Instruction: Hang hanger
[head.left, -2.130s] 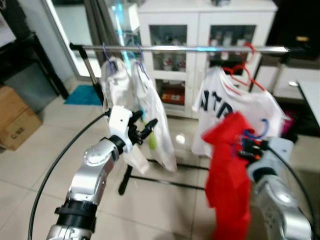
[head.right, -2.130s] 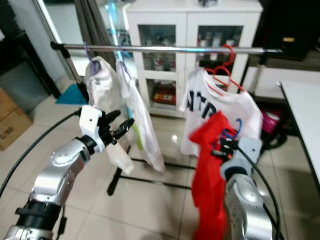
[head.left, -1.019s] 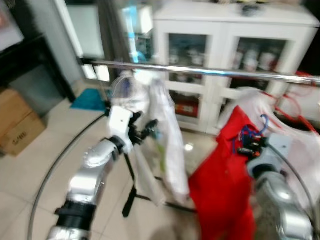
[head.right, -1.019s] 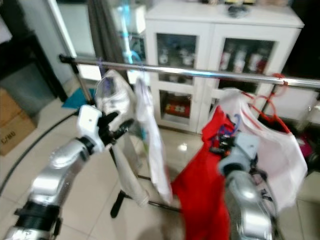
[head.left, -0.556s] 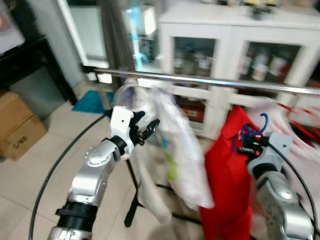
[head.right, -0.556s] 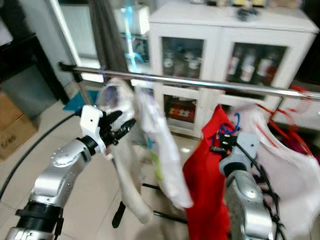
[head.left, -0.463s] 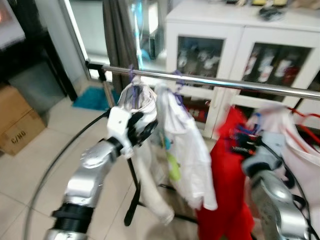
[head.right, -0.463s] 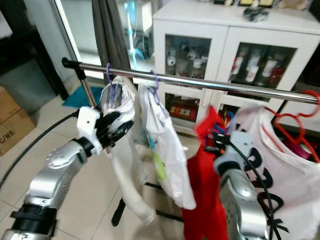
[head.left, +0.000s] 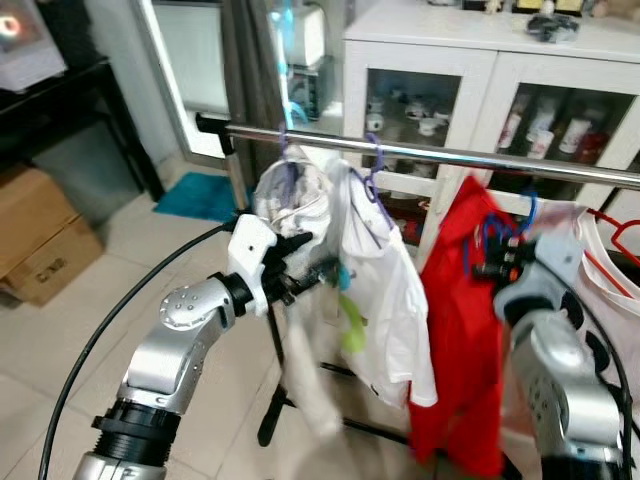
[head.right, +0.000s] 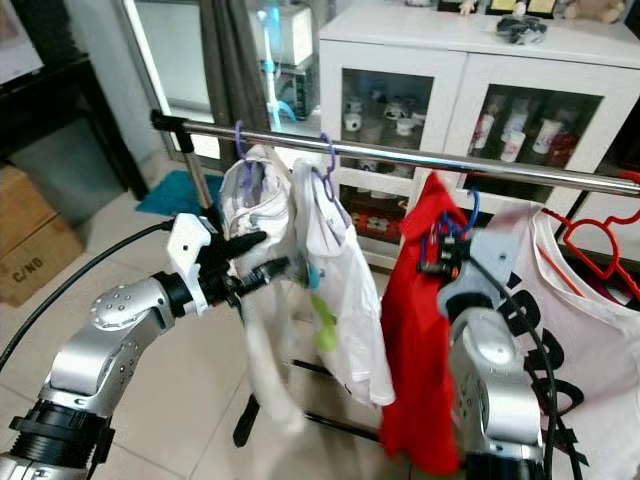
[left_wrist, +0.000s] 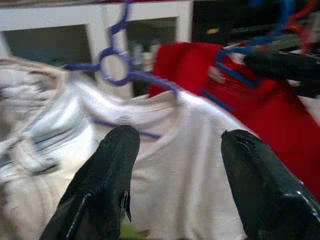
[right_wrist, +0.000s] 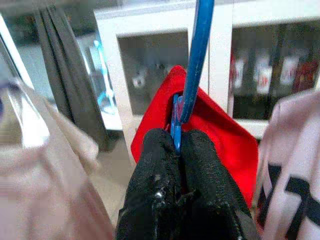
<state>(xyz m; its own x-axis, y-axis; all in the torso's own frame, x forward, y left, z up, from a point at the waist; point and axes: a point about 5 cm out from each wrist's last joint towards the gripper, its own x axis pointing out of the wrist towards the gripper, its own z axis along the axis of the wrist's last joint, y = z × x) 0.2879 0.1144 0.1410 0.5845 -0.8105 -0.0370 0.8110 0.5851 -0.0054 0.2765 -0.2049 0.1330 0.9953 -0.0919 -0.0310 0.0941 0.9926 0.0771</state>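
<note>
A red garment (head.left: 455, 330) hangs on a blue hanger (right_wrist: 197, 55). My right gripper (head.left: 497, 268) is shut on the hanger's neck, just under its hook. The hook (head.right: 470, 212) sits a little below the silver rail (head.left: 430, 153) and is not on it. My left gripper (head.left: 305, 262) is open beside two white garments (head.left: 385, 290) that hang from the rail on purple hangers (left_wrist: 117, 65). In the left wrist view the white cloth lies beyond the black fingers (left_wrist: 107, 195), with the red garment (left_wrist: 192, 62) behind it.
A white glass-door cabinet (head.left: 480, 80) stands right behind the rail. A white shirt with black letters (head.right: 590, 320) hangs on a red hanger (head.right: 590, 235) at the right. The rack's black foot (head.left: 270, 430) rests on the tiled floor. A cardboard box (head.left: 40, 235) sits at the left.
The camera has moved in toward the rack and shifted. My right gripper has lifted the red garment and hanger up close under the rail. The left gripper stays open by the white garments.
</note>
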